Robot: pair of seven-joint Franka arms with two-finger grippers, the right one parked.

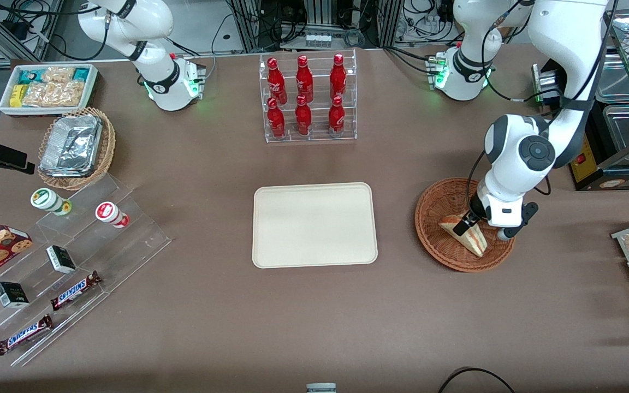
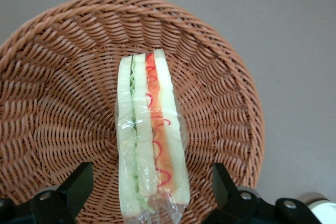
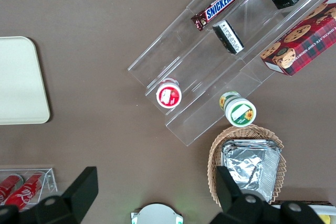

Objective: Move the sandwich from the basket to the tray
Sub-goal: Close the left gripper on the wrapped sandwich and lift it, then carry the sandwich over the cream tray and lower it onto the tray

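1. Tray (image 1: pixel 314 225): flat on the brown counter (image 1: pixel 238 305), nothing on it; sits between the parked arm's end and the basket, well apart from the basket.
2. Basket (image 1: pixel 435 210): reddish-brown wicker, toward the working arm's end, on the counter.
3. Sandwich (image 1: pixel 464 233): lies in the basket, in clear wrap, on the side nearer the front camera; wrist view shows the filling edge up (image 2: pixel 152 140).
4. Tool (image 1: pixel 464 224): held up above the basket, over the sandwich. Fingers (image 2: pixel 79 184) spread apart, above the wedge, neither touching it.
5. Arm pose: forearm drops steeply from the elbow above the basket's rim; wrist points downward.
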